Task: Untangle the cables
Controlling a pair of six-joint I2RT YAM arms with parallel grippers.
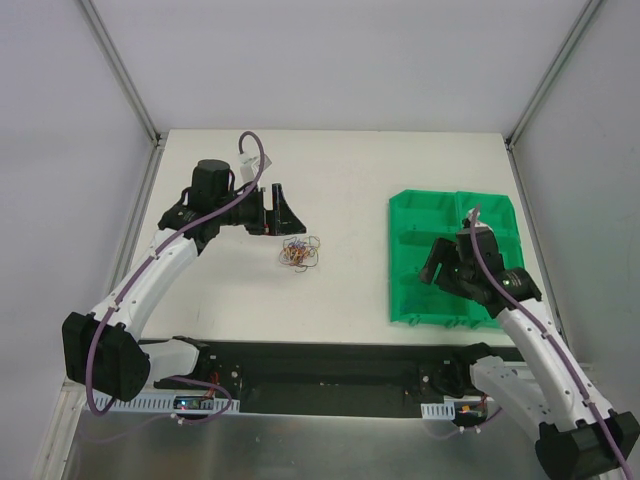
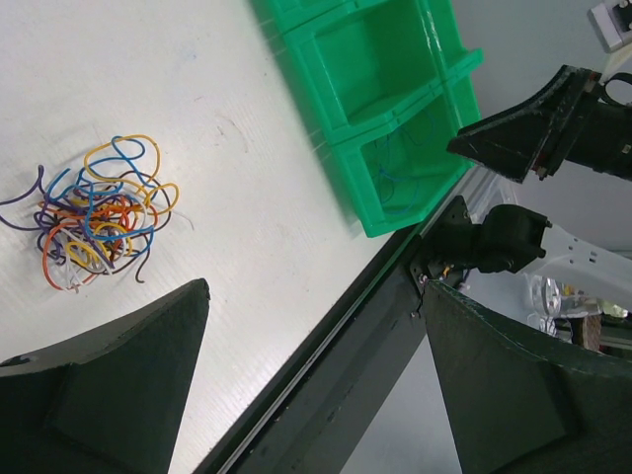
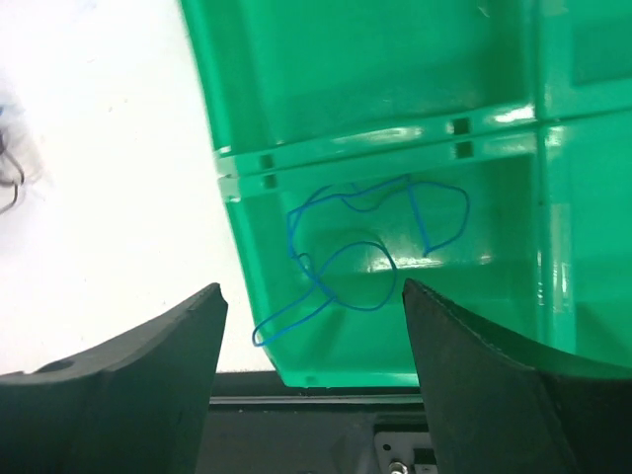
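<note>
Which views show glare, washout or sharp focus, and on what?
Left wrist: the cable tangle is in sharp focus. Right wrist: white glare on the green bin floor beside the blue wire; the table is washed out. Top external: even light, the tangle tiny.

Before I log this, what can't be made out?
Top view: single strands of the cable knot, too small.
Top view: the blue wire in the green bin, too thin, partly under the right pincer.
Right wrist view: the knot, blurred and cut off at the left edge.
</note>
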